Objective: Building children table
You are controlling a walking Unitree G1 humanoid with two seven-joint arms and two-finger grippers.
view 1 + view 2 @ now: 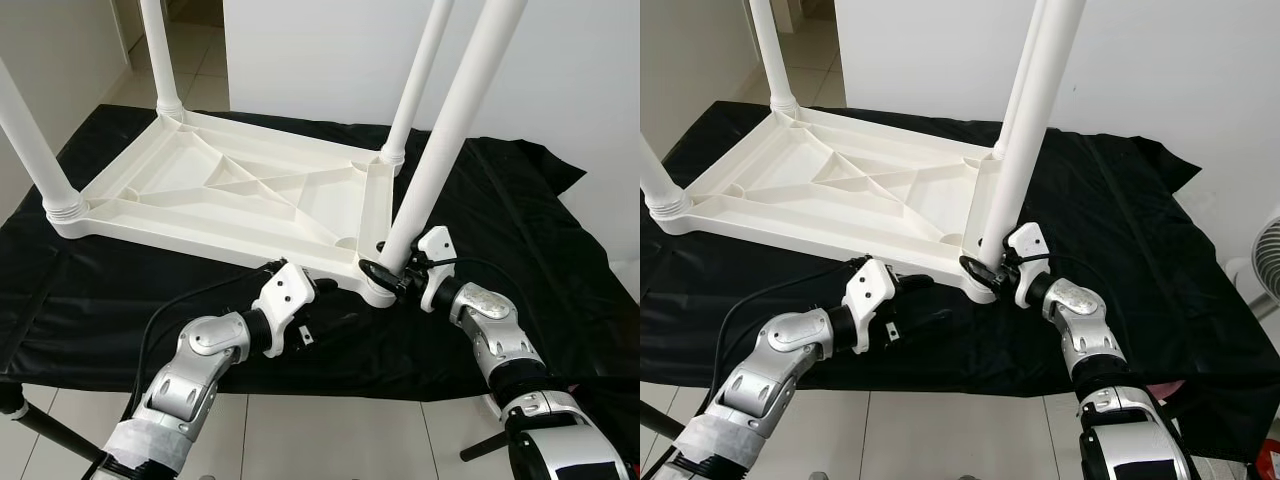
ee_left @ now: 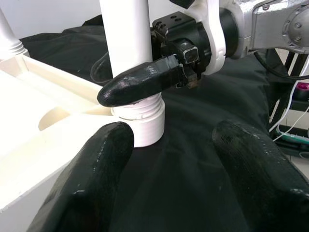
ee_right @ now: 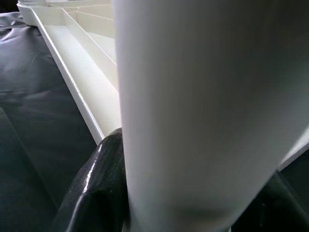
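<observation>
A white plastic children's table (image 1: pixel 230 190) lies upside down on a black cloth, with legs standing up at its corners. My right gripper (image 1: pixel 385 272) is shut on the near right leg (image 1: pixel 450 130) just above its threaded socket (image 2: pixel 145 125). In the right wrist view that leg (image 3: pixel 207 111) sits between the black fingers (image 3: pixel 96 188). My left gripper (image 1: pixel 335 305) is open and holds nothing. It hovers low over the cloth by the table's front edge and points at the same socket, a short way from it.
The black cloth (image 1: pixel 560 260) covers a low platform whose front edge is just below my arms, with tiled floor beneath. A white wall stands behind. The other legs (image 1: pixel 30 140) (image 1: pixel 160 50) (image 1: pixel 420 70) rise tall. A fan (image 1: pixel 1265 260) is at the far right.
</observation>
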